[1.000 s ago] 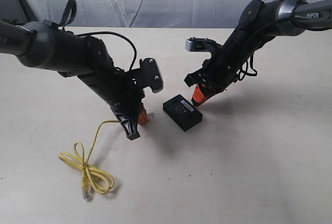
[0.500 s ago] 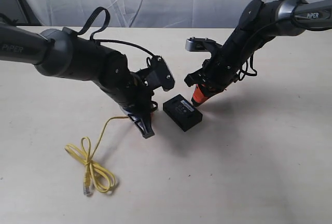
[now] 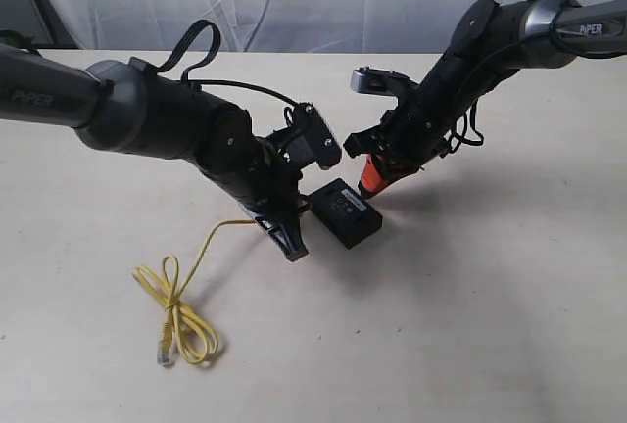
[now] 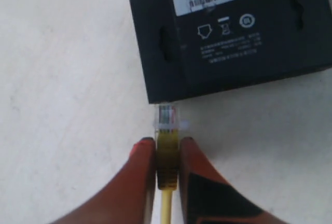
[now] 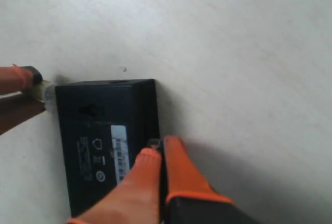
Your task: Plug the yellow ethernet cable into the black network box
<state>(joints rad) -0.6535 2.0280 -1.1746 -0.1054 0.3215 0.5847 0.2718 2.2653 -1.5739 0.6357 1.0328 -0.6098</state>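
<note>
Insertion step: my left gripper (image 4: 166, 145) clamps the plug of the thin yellow ethernet cable (image 4: 167, 164), its tip at the flat black plastic network box (image 3: 345, 212) mid-frame (port unseen). The right gripper (image 5: 160, 147), fingers together, rests against the box's far edge. Next I need a straight, aligned push.

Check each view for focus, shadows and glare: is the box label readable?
Exterior view: even, diffuse light, soft shadows under both arms, sharp; label on the flat black plastic network box too small to read. Left wrist view: soft focus; label symbols show, fine print unreadable, the thin yellow ethernet cable blurs at its plug. Right wrist view: the orange-tipped right pincer is blurred; no glare.
</note>
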